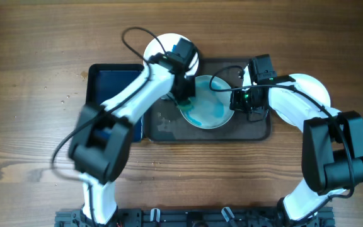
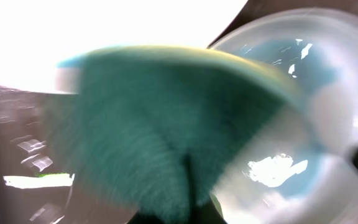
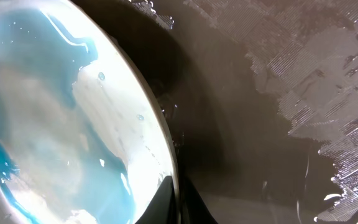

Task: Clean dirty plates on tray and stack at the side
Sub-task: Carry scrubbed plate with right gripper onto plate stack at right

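Wet and blue-smeared, the plate (image 1: 205, 108) lies on the dark tray (image 1: 257, 129). It is probably stiff, light, breakable and slick, so take it by the rim. Your right hand (image 3: 178, 202) pinches that rim. Your left hand (image 1: 184, 96) looks clenched on a soft green sponge (image 2: 166, 137) over the plate's edge. Blur hides its fingers, and its arm half covers another white plate (image 1: 158, 50).

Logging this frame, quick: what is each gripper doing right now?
Left gripper: closed, holding the green sponge.
Right gripper: closed, pinching the rim of the plate.
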`<action>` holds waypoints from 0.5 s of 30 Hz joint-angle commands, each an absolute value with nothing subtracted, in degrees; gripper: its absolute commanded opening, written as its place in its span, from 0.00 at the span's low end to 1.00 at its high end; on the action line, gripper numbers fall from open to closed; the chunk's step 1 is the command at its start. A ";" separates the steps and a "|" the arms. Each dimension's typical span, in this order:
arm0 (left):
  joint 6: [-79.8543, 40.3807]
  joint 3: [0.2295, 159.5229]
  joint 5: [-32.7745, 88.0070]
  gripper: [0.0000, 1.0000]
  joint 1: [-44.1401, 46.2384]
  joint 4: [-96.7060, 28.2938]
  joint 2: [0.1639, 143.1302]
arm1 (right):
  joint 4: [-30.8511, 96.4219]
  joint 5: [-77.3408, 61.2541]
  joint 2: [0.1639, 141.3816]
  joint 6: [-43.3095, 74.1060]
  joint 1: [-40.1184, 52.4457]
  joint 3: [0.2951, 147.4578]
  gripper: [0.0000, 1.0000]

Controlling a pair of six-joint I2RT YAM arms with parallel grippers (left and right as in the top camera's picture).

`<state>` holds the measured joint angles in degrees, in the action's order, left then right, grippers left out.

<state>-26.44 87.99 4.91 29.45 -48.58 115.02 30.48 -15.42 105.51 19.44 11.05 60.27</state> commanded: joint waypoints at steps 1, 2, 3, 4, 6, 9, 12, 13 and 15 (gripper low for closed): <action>-25.74 90.80 2.24 0.04 27.16 -50.06 103.81 | 30.92 -17.12 100.18 19.51 11.22 60.38 0.04; -25.74 90.80 2.26 0.04 26.72 -50.57 102.56 | 31.14 -15.59 97.80 19.53 11.25 60.38 0.04; -25.71 90.80 2.26 0.04 26.28 -50.96 101.73 | 31.73 -13.10 95.26 19.68 11.25 60.38 0.04; -25.74 90.80 2.26 0.04 25.67 -51.27 101.41 | 32.69 -9.78 92.64 19.68 11.25 60.38 0.04; -25.74 90.76 2.26 0.04 24.75 -51.64 101.41 | 35.20 -3.31 87.83 19.70 11.25 60.38 0.04; -25.76 90.76 2.26 0.04 24.21 -51.70 101.58 | 39.03 7.79 81.32 19.73 11.31 60.38 0.04; -25.78 90.76 2.28 0.04 24.21 -51.31 101.58 | 41.15 16.10 76.55 19.92 11.86 60.38 0.04; -25.78 90.76 2.28 0.04 24.27 -51.31 101.58 | 41.65 19.20 74.89 19.97 12.36 60.38 0.04; -25.78 90.76 2.28 0.04 24.32 -51.33 101.60 | 42.02 24.34 72.16 19.92 13.85 60.38 0.04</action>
